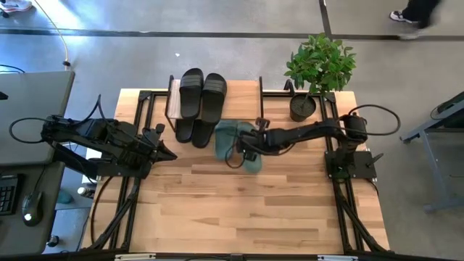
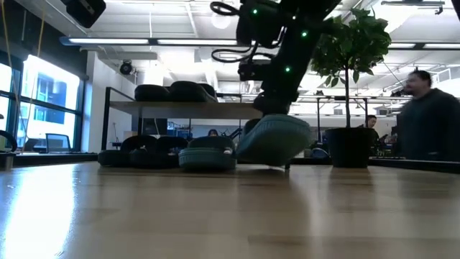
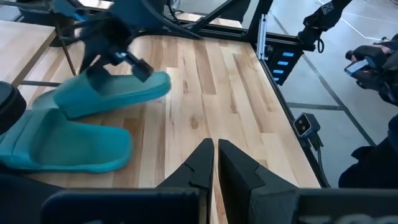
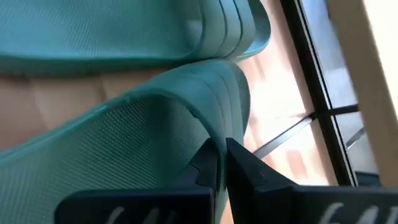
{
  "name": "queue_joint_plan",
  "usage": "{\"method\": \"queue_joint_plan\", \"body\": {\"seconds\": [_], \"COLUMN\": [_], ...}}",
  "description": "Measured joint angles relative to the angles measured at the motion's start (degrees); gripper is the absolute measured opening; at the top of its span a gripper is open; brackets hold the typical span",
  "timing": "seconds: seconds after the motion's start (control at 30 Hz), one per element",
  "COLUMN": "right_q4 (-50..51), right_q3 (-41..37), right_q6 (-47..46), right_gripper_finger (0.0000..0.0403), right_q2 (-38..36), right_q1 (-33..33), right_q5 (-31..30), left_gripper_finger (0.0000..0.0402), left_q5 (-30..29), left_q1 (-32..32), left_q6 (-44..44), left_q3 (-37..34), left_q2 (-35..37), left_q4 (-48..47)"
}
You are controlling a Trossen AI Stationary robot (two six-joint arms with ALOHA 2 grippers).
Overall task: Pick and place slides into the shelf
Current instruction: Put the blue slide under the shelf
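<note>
Right arm tips up a green slide by the shelf.
Your right gripper [image 1: 246, 154] is clamped on the green slide [image 2: 273, 140], heel raised so it clears its mate [image 2: 207, 155]; the shelf [image 2: 183, 108] stands just behind, left gripper [image 3: 212, 163] closed, empty, waiting far left.

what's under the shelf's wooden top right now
Black slides sit on the table under the shelf top, and one green slide lies beside them at its edge. There are two black ones, side by side.

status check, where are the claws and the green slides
Right claw shut on tilted green slide, toe end lifted. Left claw shut, empty, waiting at table's left. Second green slide flat beside shelf.
</note>
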State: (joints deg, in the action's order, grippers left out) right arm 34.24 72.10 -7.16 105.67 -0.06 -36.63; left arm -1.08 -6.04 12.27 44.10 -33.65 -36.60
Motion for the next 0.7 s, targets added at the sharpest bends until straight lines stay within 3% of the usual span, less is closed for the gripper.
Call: {"method": "queue_joint_plan", "body": {"seconds": [0.3, 0.7], "right_q4": [-2.52, -4.55], "right_q3": [0.0, 0.29], "right_q6": [4.45, 9.82], "right_gripper_finger": [0.0, 0.0], "right_q2": [-0.02, 3.07], "right_q1": [-5.68, -6.79], "right_q5": [1.33, 2.84], "left_gripper_finger": [0.0012, 0.0012], "left_q5": [0.02, 0.0], "left_q1": [0.01, 0.02], "left_q6": [0.0, 0.0], "left_q3": [0.0, 0.0], "left_q2": [0.0, 0.01], "left_q4": [0.0, 0.02]}}
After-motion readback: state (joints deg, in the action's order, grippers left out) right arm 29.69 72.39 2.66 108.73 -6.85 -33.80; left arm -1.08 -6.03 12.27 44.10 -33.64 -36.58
